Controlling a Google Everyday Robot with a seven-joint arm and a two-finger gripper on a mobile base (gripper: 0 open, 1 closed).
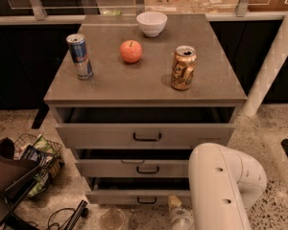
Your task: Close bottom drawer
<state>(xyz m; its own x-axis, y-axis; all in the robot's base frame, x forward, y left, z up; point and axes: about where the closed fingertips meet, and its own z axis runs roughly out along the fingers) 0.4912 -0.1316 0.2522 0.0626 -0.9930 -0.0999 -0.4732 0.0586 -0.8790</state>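
The bottom drawer (129, 196) is the lowest of three on the grey cabinet (149, 83). It stands pulled out a little, with a dark gap above its flat grey front. Its small black bar handle (147, 201) is in the middle of the front. My white arm (225, 188) fills the lower right and covers the right end of the drawer front. My gripper (177, 215) shows only in part at the bottom edge, just right of the handle and low against the drawer front.
The top drawer (144, 135) and middle drawer (134, 168) also stand slightly out. On the cabinet top are a blue can (79, 56), an apple (131, 51), a white bowl (151, 23) and a gold can (183, 67). A wire basket (36, 164) and cables lie on the floor at left.
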